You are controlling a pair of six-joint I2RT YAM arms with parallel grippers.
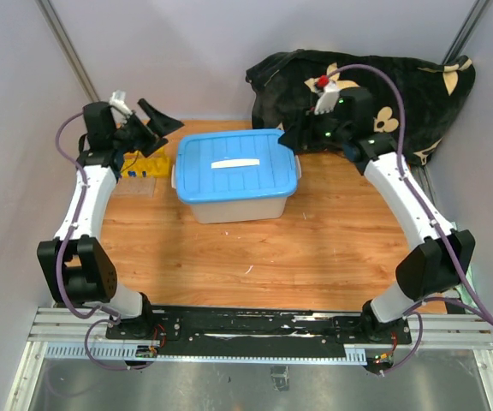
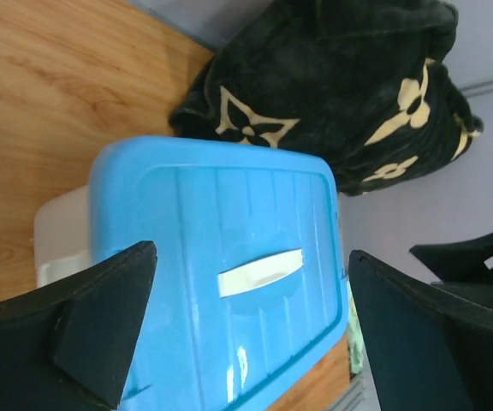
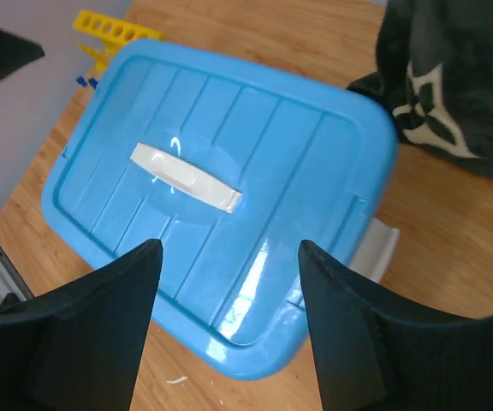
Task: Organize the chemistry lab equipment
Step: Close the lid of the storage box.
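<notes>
The wooden table (image 1: 315, 248) is the biggest thing. At its far right corner lies a black blanket (image 1: 418, 94) with pale flowers on it. A white bin (image 1: 238, 205) sits in the middle of the far part of the table. Its blue lid (image 1: 229, 167) is on top. The left gripper (image 2: 251, 253) is up in the air by the left side of the bin. Its fingers are spread wide and hold nothing. The right gripper (image 3: 229, 248) is up by the far right corner of the bin. It is wide too, with nothing in it. The yellow rack (image 1: 142, 164) with holes sits on the table, just left of the bin, below the left gripper. A small white handle (image 1: 235, 163) lies flat in the middle of the lid.
</notes>
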